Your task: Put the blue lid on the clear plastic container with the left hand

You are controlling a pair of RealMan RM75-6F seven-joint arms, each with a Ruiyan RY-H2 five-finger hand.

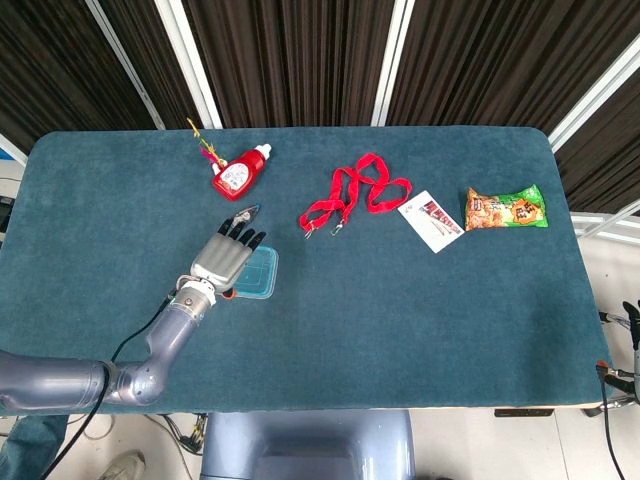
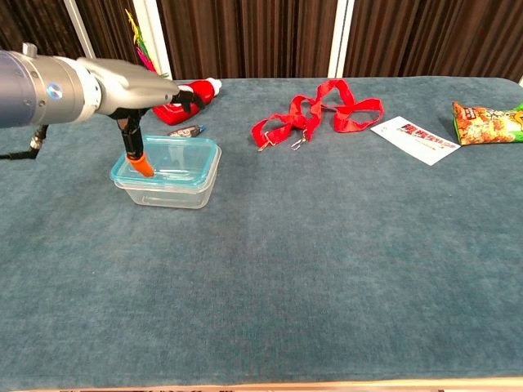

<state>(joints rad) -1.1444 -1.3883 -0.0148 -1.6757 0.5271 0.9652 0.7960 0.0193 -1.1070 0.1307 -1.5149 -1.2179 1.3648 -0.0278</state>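
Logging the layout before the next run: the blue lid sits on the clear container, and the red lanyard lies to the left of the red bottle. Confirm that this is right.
One thing is wrong: the head view shows the red lanyard to the right of the red bottle, not the left. The blue lid does sit on the clear container.

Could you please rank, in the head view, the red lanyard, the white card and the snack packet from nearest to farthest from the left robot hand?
From the left robot hand:
1. Red lanyard, mid-table, to its right.
2. White card, further right.
3. Snack packet, near the table's right end.
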